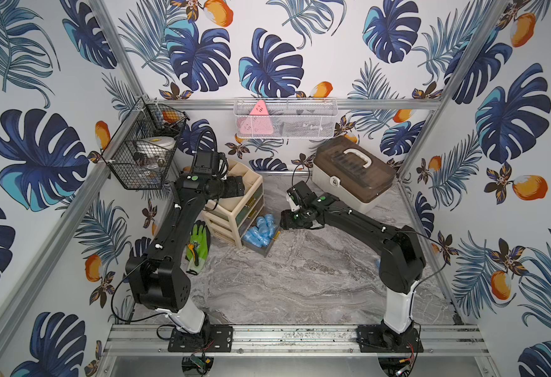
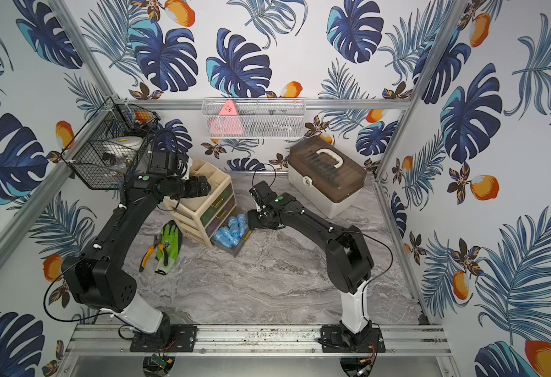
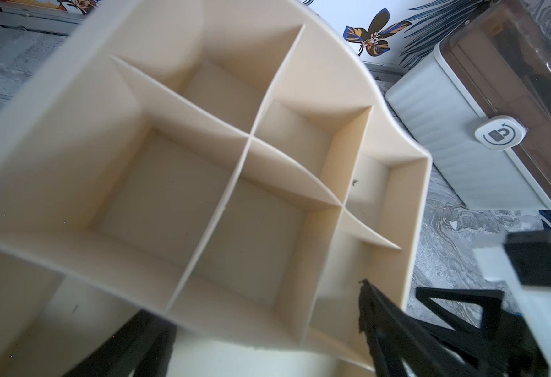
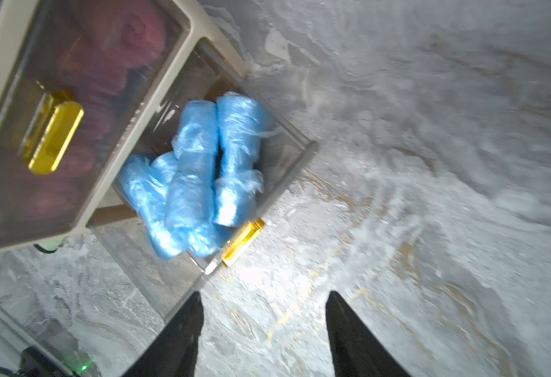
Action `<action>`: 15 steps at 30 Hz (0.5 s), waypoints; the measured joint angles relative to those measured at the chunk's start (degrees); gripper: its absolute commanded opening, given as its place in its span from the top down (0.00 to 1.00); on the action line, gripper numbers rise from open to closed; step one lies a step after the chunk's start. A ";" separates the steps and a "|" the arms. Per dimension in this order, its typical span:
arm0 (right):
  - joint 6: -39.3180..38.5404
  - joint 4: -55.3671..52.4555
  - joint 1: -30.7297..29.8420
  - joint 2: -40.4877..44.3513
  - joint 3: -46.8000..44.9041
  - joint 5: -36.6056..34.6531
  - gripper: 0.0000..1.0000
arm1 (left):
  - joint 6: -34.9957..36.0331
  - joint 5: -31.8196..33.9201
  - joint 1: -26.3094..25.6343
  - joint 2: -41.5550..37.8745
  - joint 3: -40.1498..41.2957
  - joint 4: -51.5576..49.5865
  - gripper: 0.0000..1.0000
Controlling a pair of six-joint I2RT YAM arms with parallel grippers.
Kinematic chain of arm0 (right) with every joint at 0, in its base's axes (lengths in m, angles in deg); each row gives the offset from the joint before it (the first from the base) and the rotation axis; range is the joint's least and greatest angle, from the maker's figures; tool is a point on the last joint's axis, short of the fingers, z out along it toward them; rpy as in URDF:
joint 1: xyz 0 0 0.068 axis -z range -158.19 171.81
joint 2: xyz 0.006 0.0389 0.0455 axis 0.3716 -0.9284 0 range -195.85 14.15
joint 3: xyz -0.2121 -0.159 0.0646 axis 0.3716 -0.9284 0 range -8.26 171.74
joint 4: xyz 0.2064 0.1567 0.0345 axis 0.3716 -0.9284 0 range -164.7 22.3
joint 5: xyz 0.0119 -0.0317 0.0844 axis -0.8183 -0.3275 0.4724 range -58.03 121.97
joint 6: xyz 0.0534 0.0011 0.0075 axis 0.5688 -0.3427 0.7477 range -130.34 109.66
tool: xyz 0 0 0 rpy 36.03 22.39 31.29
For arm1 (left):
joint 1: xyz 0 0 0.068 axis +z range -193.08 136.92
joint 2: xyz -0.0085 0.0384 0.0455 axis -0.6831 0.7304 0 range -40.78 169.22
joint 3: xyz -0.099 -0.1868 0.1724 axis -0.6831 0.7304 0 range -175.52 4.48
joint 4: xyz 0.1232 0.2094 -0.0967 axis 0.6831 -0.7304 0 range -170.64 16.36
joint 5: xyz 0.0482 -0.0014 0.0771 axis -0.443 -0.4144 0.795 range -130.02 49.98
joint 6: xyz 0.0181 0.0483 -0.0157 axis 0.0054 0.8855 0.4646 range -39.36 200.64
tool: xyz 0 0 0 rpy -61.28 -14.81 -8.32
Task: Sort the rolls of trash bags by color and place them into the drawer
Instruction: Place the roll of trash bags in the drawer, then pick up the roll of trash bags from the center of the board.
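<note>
Hovering just beside the pulled-out bottom drawer (image 4: 303, 163), where the light blue rolls of trash bags (image 4: 196, 176) lie piled together by color, the right gripper (image 4: 264, 293) stands parted and empty, while the left gripper (image 3: 258, 300), spread wide, holds nothing above the beige organizer (image 3: 411, 212), probably poised to steady it.

Lab cell: aluminium frame (image 1: 382, 103), wallpaper (image 1: 333, 65)

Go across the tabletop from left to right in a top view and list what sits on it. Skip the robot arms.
Pliers → green glove → beige drawer unit → blue rolls of trash bags → lidded storage box.
</note>
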 measured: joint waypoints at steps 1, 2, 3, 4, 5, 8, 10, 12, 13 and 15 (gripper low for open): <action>-0.11 -0.26 0.46 2.08 -2.34 -1.33 0.37 | 0.00 -0.02 0.02 -0.02 0.04 0.04 0.10; -0.13 -0.59 1.29 4.22 -4.98 -2.69 0.38 | -0.02 -0.24 0.07 -0.09 0.07 0.09 0.10; -0.31 -0.85 2.40 6.23 -7.78 -3.91 0.37 | -0.04 -0.33 0.09 -0.15 0.17 0.20 0.10; -0.28 -1.20 3.61 7.98 -10.27 -4.90 0.37 | -0.04 -0.39 0.11 -0.22 0.22 0.28 0.10; -0.28 -1.68 5.11 9.94 -12.98 -6.03 0.37 | -0.07 -0.50 0.13 -0.22 0.22 0.33 0.10; 0.70 -2.51 10.40 15.82 -20.48 -9.22 0.35 | -0.31 -0.87 0.22 -0.24 0.07 0.28 0.08; 1.81 -2.75 14.12 20.00 -25.27 -11.06 0.33 | -0.94 -1.33 0.33 -0.24 -0.33 0.17 0.06; 3.15 -3.41 17.31 24.24 -29.79 -12.87 0.29 | -1.16 -1.57 0.39 -0.28 -1.22 -0.07 0.05; 3.58 -3.69 18.62 26.12 -31.56 -13.03 0.25 | -1.18 -1.64 0.44 -0.37 -1.66 -0.13 0.04; 4.63 -4.20 21.66 29.83 -34.60 -14.21 0.21 | -1.18 -2.08 0.55 -0.90 -2.60 -0.31 0.03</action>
